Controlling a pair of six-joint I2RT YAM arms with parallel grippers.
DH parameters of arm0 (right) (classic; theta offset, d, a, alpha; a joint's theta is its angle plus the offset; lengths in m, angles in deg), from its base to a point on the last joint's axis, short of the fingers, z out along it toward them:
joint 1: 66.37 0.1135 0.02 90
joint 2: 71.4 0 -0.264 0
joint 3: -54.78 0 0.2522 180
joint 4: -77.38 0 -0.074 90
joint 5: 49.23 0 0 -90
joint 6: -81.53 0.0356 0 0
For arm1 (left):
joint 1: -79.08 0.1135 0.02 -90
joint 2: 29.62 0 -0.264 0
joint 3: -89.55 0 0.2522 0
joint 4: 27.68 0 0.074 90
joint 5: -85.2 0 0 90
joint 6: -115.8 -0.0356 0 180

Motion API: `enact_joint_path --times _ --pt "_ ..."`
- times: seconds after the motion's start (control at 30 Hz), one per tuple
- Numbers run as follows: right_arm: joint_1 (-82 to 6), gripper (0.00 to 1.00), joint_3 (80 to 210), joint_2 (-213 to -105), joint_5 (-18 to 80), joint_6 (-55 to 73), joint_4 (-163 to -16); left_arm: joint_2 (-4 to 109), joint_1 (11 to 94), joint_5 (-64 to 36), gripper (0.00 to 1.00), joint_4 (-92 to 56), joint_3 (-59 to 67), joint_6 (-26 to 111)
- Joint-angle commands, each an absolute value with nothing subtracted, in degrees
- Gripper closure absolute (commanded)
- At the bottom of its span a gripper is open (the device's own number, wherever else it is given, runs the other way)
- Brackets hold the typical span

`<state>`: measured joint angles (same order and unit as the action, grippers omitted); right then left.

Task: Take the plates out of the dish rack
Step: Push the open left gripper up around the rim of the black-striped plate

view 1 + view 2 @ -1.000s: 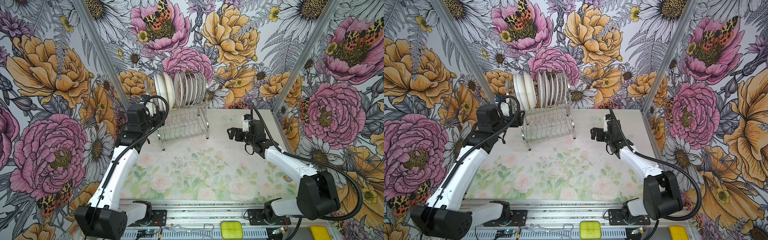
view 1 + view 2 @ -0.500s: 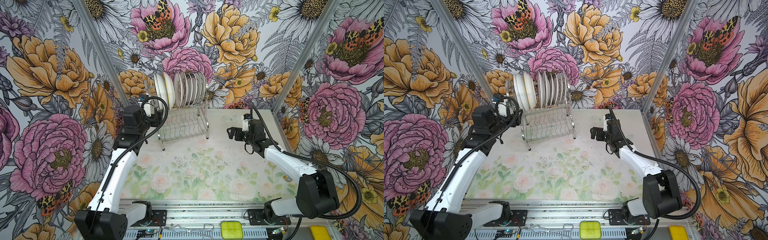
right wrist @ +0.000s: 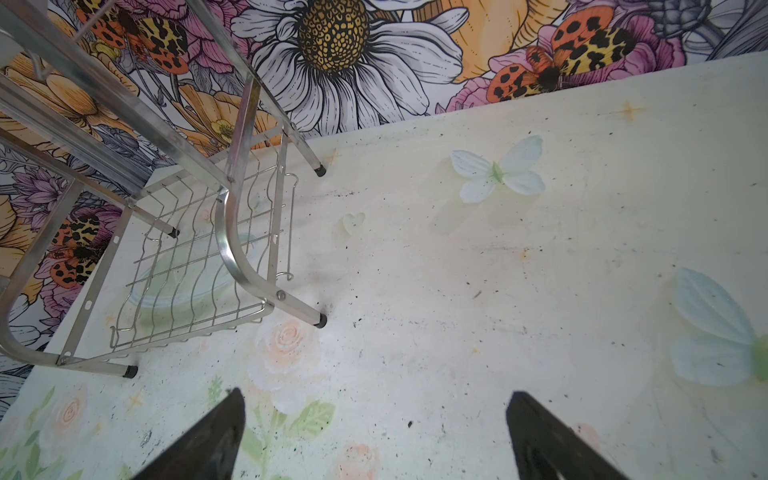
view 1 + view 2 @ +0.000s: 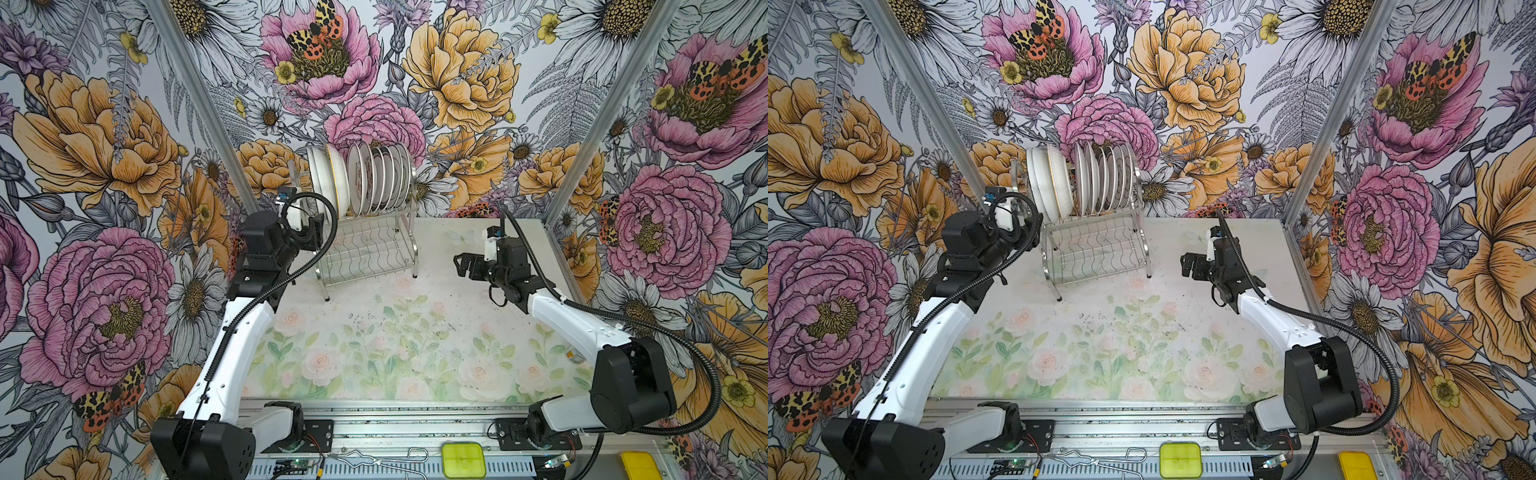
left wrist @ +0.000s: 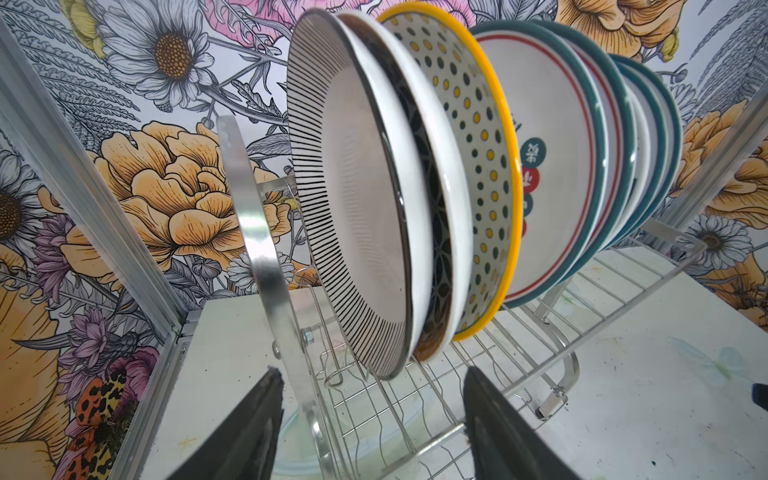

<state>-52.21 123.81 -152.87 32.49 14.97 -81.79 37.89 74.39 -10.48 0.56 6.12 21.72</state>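
Several plates (image 4: 361, 178) (image 4: 1084, 178) stand on edge in the top tier of the dish rack (image 4: 370, 249) (image 4: 1100, 249) at the back of the table. In the left wrist view the nearest plate (image 5: 353, 199) has a black-striped rim, then a dotted yellow-edged plate (image 5: 478, 174) and teal-banded ones. My left gripper (image 4: 309, 226) (image 4: 1027, 232) (image 5: 372, 374) is open at the rack's left end, below the plates, its jaws either side of the arched side frame (image 5: 257, 249). My right gripper (image 4: 461, 266) (image 4: 1187, 264) (image 3: 377, 394) is open and empty over the table, right of the rack (image 3: 232, 232).
A pale ring is printed on the table under the rack's lower tier. The floral side wall stands close behind the left arm. The flower-printed table (image 4: 395, 332) spreads in front of the rack. A yellow-green box (image 4: 463, 459) sits on the front rail.
The left arm has shifted slightly at the rack's left end. The right arm has not moved.
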Motion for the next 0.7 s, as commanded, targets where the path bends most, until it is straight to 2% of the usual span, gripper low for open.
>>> enact_joint_path --times 0.0,0.67 --pt "-52.62 0.01 125.67 -153.23 32.12 14.73 -82.37 38.38 74.97 -11.48 0.32 -2.12 6.57 20.85" --pt "-52.96 0.01 124.7 -152.5 32.77 14.96 -82.39 43.24 76.17 -13.98 0.38 -1.93 3.85 19.38"
